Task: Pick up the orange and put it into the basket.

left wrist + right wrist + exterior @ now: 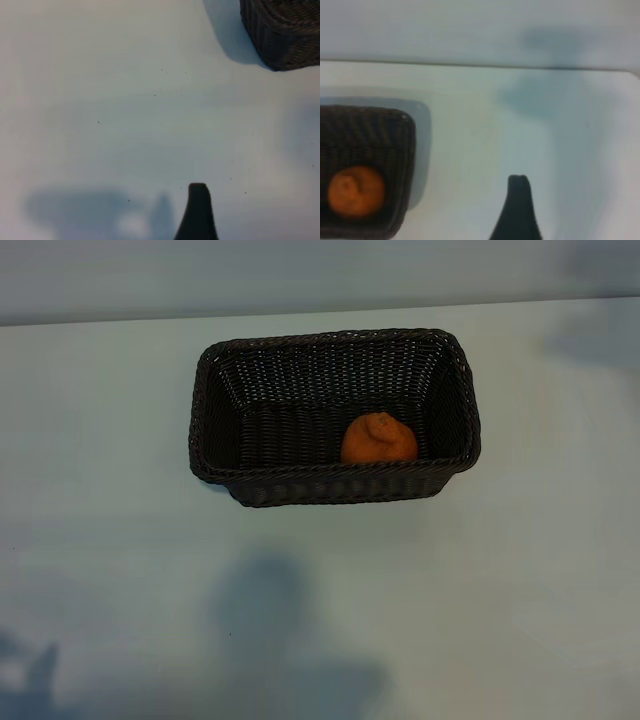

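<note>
The orange (379, 438) lies inside the basket (205, 400), on its woven floor, toward the basket's right half and close against the near long wall, at about five o'clock from the basket's centre in the exterior view. The fruit is round, with a lumpy top, so it shows no clear heading. The basket's long axis runs from nine o'clock to three o'clock across that view, its open mouth facing up and its braided rim level; it sits a little past the middle of the table, toward twelve o'clock.

Neither arm shows in the exterior view. The right wrist view has one dark fingertip of the right gripper (518, 200) above bare table, well apart from the basket, with the orange visible within the wicker walls; its fingers stand spread and hold nothing. The left wrist view shows a fingertip of the left gripper (198, 205) over bare table, the basket's corner far off; its fingers are likewise spread and empty.

The table (110, 540) is a pale, smooth, faintly glossy surface carrying soft grey shadows near six o'clock. Behind its far edge at twelve o'clock stands a plain light wall (300, 270).
</note>
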### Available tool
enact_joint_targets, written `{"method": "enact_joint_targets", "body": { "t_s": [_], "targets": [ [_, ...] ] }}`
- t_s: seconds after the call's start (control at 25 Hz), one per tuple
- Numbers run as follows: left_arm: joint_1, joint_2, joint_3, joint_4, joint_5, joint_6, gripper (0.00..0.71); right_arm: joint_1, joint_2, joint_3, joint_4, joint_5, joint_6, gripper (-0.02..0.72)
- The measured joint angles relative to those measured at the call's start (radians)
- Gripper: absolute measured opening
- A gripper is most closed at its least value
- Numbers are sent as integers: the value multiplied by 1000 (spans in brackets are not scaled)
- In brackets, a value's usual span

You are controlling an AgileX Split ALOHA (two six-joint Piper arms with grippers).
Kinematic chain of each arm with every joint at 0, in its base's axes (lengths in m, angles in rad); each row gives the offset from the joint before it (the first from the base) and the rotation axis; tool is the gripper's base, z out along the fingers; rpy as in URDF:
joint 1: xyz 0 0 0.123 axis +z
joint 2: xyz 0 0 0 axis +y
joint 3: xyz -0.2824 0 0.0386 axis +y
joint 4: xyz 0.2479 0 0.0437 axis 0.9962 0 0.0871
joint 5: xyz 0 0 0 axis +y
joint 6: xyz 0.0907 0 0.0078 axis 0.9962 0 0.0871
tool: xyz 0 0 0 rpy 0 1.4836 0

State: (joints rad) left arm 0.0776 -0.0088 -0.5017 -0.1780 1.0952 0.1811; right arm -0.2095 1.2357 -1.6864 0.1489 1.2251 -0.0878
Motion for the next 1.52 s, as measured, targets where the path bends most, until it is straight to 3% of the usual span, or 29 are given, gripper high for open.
{"method": "enact_joint_targets", "body": {
  "t_s": [0.44, 0.8, 1.2, 1.52],
  "targets": [
    [0, 0, 0, 0, 1, 0, 593, 0, -635, 333, -66, 3, 15, 558],
    [0, 0, 0, 0, 1, -1, 593, 49, -965, 644, -70, 3, 20, 558],
    [0, 0, 0, 0, 1, -3, 593, 75, -1217, 964, -75, -43, 39, 558],
    [0, 0, 0, 1, 1, -3, 593, 78, -1244, 1126, -75, -104, 43, 558]
  ]
}}
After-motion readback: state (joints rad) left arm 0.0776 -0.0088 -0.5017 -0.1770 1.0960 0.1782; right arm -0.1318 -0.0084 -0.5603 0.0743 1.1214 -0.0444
